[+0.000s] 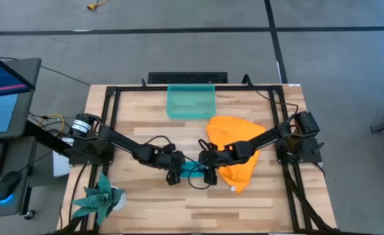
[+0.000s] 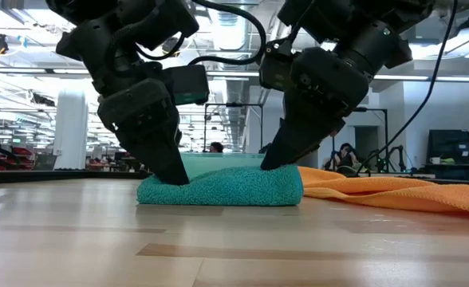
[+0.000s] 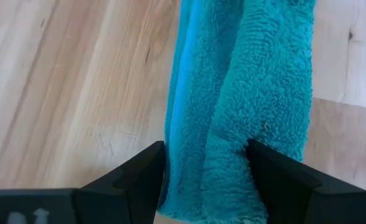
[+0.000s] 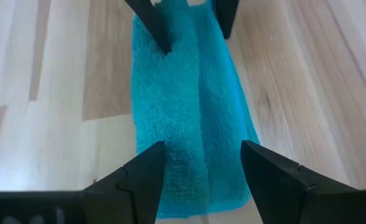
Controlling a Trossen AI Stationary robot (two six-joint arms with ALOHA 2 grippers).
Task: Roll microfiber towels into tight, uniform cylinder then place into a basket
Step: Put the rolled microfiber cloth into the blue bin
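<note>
- Wooden counter: the rolled teal towel lies between both grippers.
- Left gripper and right gripper straddle its ends, jaws part open.
- Rolling looks finished; next, pinch and carry it to the basket.

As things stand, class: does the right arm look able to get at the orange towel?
Probably yes. The orange towel lies flat beside the right gripper and partly beneath that arm, with nothing on top. The gripper's open fingers straddle the teal towel, so it must lift clear first.

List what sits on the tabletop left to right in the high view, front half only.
Green spiky plant → left gripper → rolled teal-blue microfiber towel → right gripper → crumpled bright orange microfiber towel. Each gripper straddles one end of the teal roll.
</note>
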